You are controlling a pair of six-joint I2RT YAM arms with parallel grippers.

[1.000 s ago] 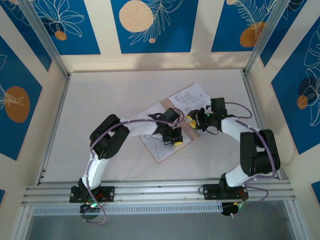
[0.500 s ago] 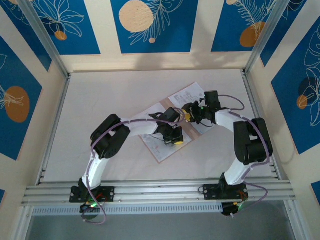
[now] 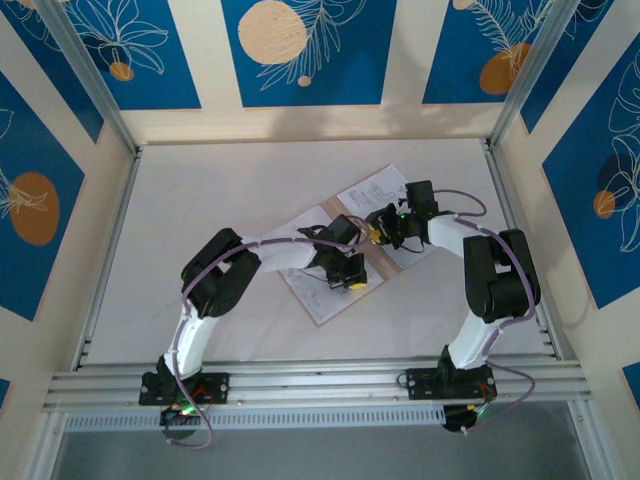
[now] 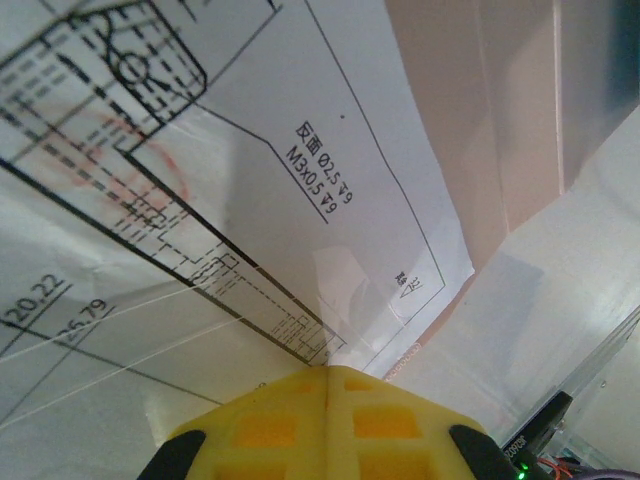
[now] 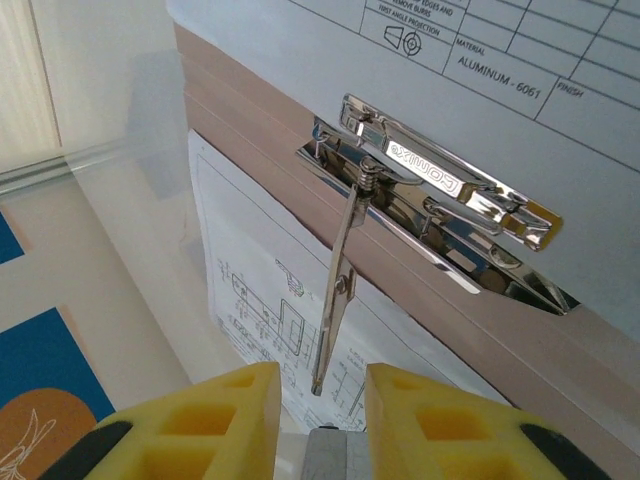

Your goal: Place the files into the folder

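Note:
The tan folder (image 3: 305, 222) lies open in the middle of the table, with printed white files (image 3: 375, 190) on it. My left gripper (image 3: 352, 283) is shut, and its yellow tips rest on a drawing sheet (image 4: 300, 180) near the sheet's corner, beside the folder's pinkish card (image 4: 470, 120). My right gripper (image 3: 380, 228) hangs over the folder's spine. In the right wrist view its jaws (image 5: 322, 372) stand open on either side of the raised metal lever (image 5: 340, 290) of the chrome clip (image 5: 440, 190), with a small gap on each side. Sheets (image 5: 270, 300) lie on both sides of the tan spine (image 5: 250, 110).
Aluminium rails run along the table's sides (image 3: 505, 210) and front (image 3: 320, 385). Blue patterned walls close in the back and sides. Open white tabletop (image 3: 200, 200) lies to the left and behind the folder.
My right gripper has moved up and left onto the folder's spine, and its jaws have narrowed around the clip lever. The left gripper has stayed pressed on the sheet.

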